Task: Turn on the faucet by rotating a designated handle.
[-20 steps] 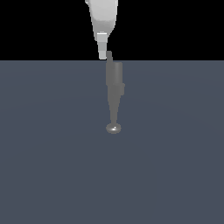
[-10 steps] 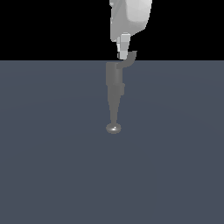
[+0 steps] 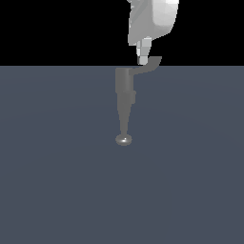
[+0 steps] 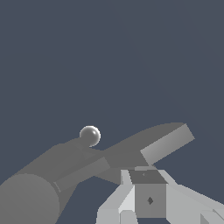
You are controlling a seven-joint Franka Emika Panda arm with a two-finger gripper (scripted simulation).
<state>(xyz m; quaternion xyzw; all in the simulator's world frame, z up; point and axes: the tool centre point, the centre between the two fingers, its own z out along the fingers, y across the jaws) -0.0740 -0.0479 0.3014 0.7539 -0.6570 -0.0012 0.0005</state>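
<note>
small matte grey metal faucet (image 3: 125,95) upright on dark blue-grey counter (image 3: 57,181), tapering spout ending in shiny rounded knob (image 3: 124,139). thin flat grey curved handle (image 3: 148,65) jutting from body's top toward the exterior view's right. white robot gripper (image 3: 143,59) lowered beside handle's outer stretch, arm cropped at upper edge. jaws' spread impossible to judge: fingertips overlap in both views, contact unclear.
</note>
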